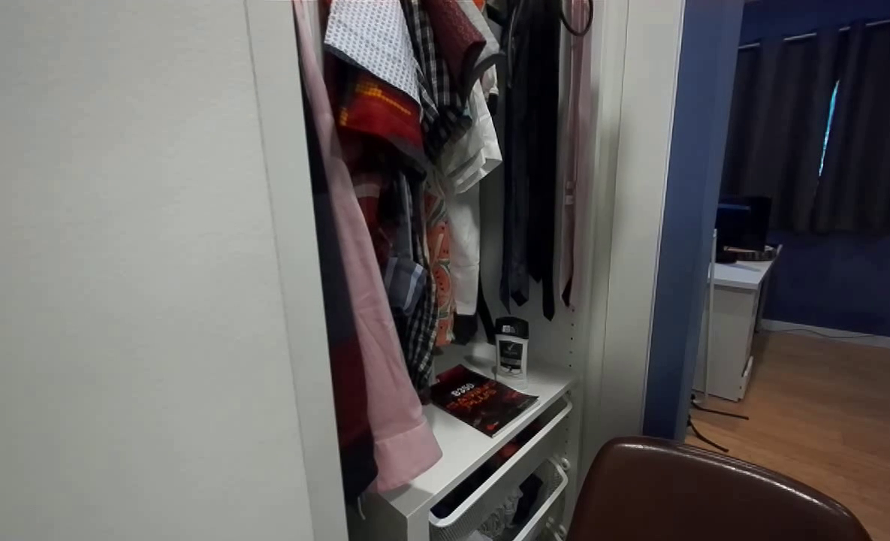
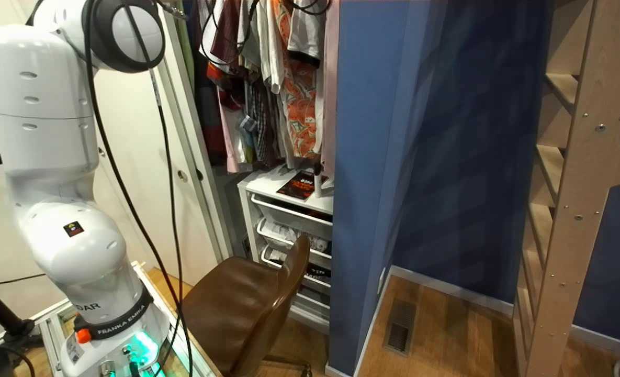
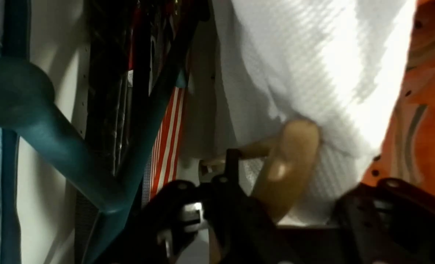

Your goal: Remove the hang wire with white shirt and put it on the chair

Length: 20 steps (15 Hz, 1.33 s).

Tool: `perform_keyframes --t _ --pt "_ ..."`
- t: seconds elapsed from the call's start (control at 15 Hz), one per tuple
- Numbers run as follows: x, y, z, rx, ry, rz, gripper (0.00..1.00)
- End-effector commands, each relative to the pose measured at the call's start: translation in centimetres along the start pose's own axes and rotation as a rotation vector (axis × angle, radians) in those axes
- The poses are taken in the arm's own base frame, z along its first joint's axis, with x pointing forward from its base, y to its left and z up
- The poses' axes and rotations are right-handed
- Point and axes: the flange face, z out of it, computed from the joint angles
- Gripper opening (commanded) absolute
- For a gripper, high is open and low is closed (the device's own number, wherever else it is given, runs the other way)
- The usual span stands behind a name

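Observation:
In the wrist view, the tan wooden hanger points its rounded end up, with the white shirt draped around and behind it. My gripper is open, with its dark fingers either side of the hanger end and shirt fabric; the left finger is close to the hanger. The metal hook is out of view. In an exterior view, a white shirt with a dark cuff hangs in the closet. The brown chair shows in both exterior views. The gripper is outside both exterior views.
Other garments hang close by, including an orange patterned one and a pink one. A teal hanger is left in the wrist view. A white drawer unit bears a booklet and a deodorant stick.

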Motion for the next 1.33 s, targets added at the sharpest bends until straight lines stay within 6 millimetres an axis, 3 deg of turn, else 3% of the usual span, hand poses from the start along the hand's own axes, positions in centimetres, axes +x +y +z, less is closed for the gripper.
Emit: perform_keyframes --t 0.0,0.2,0.47,0.53,0.67,0.87,1.27 --pt "1.3 0.2 0.1 0.019 0.040 0.036 0.14" --pt "1.6 0.5 -0.1 0.029 0.056 0.060 0.00" --pt "1.8 0.6 -0.7 0.032 0.060 0.062 0.02" --pt "1.7 0.6 -0.7 0.029 0.054 0.058 0.34" --pt "1.6 0.5 -0.7 0.029 0.051 0.053 0.34" --pt "2.1 0.6 -1.6 0.021 0.046 0.041 0.54" --pt "4.5 1.3 -6.2 -0.044 -0.003 0.008 0.96"
